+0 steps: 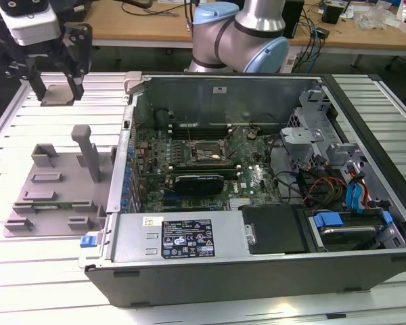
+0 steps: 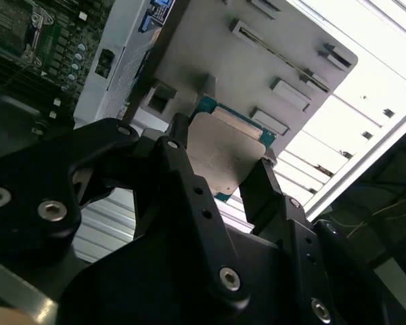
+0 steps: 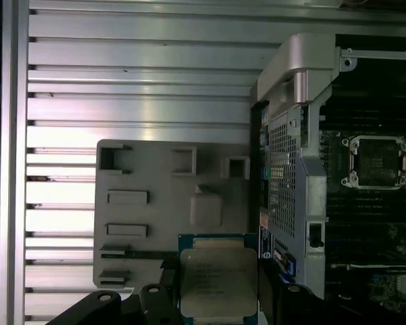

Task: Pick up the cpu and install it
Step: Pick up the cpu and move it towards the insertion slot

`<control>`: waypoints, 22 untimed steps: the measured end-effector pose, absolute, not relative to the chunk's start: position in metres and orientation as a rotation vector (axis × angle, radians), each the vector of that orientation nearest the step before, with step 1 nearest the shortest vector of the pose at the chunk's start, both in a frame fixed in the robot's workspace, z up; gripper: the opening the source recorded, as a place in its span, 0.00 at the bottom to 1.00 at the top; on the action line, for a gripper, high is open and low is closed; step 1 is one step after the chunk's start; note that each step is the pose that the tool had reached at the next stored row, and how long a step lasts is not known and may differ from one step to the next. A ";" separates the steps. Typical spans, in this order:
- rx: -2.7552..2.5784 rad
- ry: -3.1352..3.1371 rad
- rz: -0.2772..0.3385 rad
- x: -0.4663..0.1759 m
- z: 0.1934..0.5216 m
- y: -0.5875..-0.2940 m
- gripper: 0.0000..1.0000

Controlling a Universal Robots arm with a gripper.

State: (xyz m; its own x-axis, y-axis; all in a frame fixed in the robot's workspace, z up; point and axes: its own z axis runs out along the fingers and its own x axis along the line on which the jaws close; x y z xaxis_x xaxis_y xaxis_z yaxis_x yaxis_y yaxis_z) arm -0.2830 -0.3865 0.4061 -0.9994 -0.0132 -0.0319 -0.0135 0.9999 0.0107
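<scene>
gripper (image 2: 220, 159) is clamped on the cpu (image 2: 223, 145). in the second wrist view one black finger (image 2: 178, 132) sits on one edge of the chip and the other on the opposite edge. silvery lid faces the camera, with the blue-green board rim showing around it. the first wrist view shows the same grasp: cpu (image 3: 218, 277) squarely between the fingers, lid up and roughly level.

handling, as we judge it: light and stiff, so no sag. the metal lid looks smooth, so an edge grip could slip if the squeeze is low. the underside contacts are likely delicate, so we wouldn't touch that face. the two opposite board edges are the right place to hold it, and that's where the fingers are. we'd keep it flat, since a tilt could let it pivot between the pads.

below the chip in the first wrist view is the grey fixture plate (image 3: 162, 203) with its slots and pockets. it lies on the slatted aluminium table (image 3: 135, 88), just beside the wall of the open computer case (image 3: 294, 176). the chip is clear of the plate, not resting on it.

in the exterior view the gripper (image 1: 54, 84) hangs with the cpu (image 1: 56, 96) over the table on that view's left, beyond the plate and outside the case. the cpu socket (image 1: 206, 154) sits mid-motherboard, well apart from the chip. it looks open, with nothing seated in it. behind the case is the arm base (image 1: 240, 34), then a wooden desk (image 1: 155, 24) with cables.
</scene>
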 end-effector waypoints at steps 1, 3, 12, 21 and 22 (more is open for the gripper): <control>-0.021 3.110 0.017 -0.279 0.406 -0.387 0.55; -0.021 3.110 0.017 -0.270 0.406 -0.387 0.55; -0.021 3.110 0.017 -0.246 0.406 -0.387 0.55; -0.021 3.110 0.017 -0.223 0.406 -0.387 0.55; -0.021 3.110 0.017 -0.220 0.406 -0.387 0.55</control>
State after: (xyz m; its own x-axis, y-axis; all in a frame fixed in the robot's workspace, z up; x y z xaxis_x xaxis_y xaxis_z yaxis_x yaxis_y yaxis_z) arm -0.2202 -0.3865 0.4061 -0.9994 -0.0132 -0.0319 -0.0136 0.9999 0.0106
